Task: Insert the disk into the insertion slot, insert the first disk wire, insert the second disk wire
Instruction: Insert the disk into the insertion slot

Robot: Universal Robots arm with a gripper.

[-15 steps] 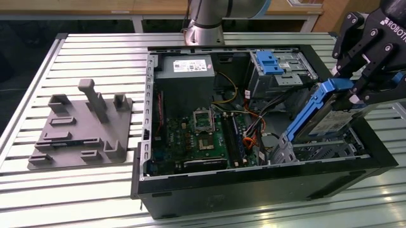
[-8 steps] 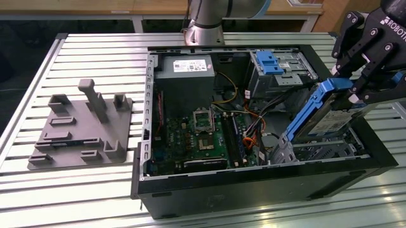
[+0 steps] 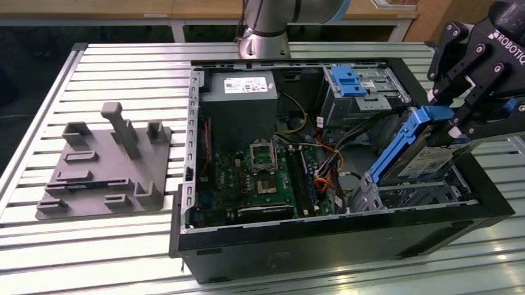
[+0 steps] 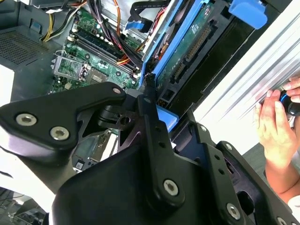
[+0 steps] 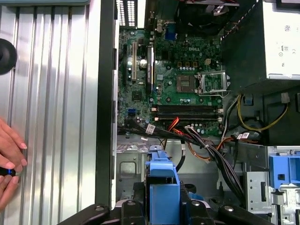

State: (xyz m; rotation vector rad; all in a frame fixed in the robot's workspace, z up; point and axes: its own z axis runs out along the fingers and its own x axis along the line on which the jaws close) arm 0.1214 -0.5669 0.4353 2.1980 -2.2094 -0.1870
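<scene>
"One black end effector (image 3: 455, 126) is hanging over the open computer case (image 3: 328, 239) on the slatted metal counter (image 3: 115, 246). What is it gripping?"

"It is pinching the disk (image 3: 428, 161) by its bright blue carrier (image 3: 394, 157), clamped tight on the frame. The drive is tilting steeply, white label showing. Its lower end is dipping inside the case at the exterior view's right, just above the insertion slot (image 3: 422, 195), the small perforated cage. Whether disk and cage are touching, I cannot tell."

"And what is sitting around it?"

"The green motherboard (image 3: 262, 178) is lying on the case floor, with wires (image 3: 328, 166) running between it and the cage. The grey power-supply box (image 3: 238, 83) and the taller bay with a blue latch (image 3: 355, 80) are sitting along the wall nearest the robot arm (image 3: 262, 31). A grey moulded fixture (image 3: 107, 166) is standing on the counter at the exterior view's left, close beside the case. In both wrist views a person's hand (image 4: 274, 117) (image 5: 9, 154) is showing by the counter slats, outside the case."
</scene>
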